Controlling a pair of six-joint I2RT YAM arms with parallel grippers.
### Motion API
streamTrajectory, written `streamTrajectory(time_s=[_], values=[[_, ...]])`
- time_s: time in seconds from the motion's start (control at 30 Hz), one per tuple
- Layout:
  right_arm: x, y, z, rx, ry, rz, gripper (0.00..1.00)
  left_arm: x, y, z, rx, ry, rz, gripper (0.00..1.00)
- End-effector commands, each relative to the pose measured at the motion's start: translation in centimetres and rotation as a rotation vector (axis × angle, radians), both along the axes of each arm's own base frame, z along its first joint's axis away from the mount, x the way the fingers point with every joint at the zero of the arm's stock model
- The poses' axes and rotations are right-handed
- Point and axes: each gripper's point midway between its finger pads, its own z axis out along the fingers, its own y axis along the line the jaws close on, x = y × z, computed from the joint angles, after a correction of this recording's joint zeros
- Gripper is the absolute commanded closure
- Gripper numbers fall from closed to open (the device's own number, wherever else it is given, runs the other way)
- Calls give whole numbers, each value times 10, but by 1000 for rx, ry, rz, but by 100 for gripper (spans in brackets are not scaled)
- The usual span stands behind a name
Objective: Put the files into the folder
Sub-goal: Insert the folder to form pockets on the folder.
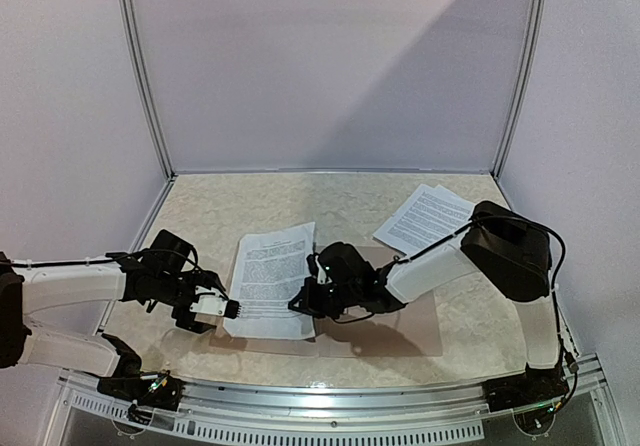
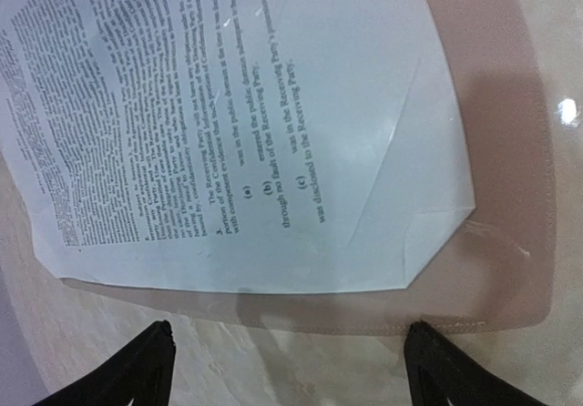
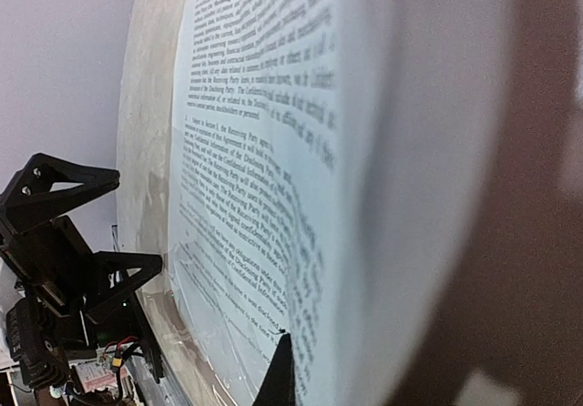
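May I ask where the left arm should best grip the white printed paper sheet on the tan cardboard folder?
The white printed paper sheet is thin and lies flat on the tan cardboard folder, its right edge seemingly pinched by the shut right gripper. So probably grip the free edge facing the left gripper, sliding the open jaws in low from the left.

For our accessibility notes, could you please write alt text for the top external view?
The right gripper pinches the right edge of a printed sheet lying partly on a tan folder. The left gripper hangs open at the sheet's near left corner; more sheets lie at the far right.
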Motion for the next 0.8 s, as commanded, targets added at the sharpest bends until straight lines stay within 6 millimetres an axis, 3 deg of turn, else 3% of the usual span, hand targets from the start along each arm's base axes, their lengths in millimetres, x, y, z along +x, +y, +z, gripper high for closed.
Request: streamTrajectory(time_s=[0.0,0.4,0.77], values=[[-18,5,-11,-2,60,32,100,-61,42,-52,193,213,-15,11],[-42,11,-8,-15,99,138,100,-59,40,-47,191,208,-22,9],[-34,21,-5,27,88,36,100,-59,38,-47,179,220,-17,8]])
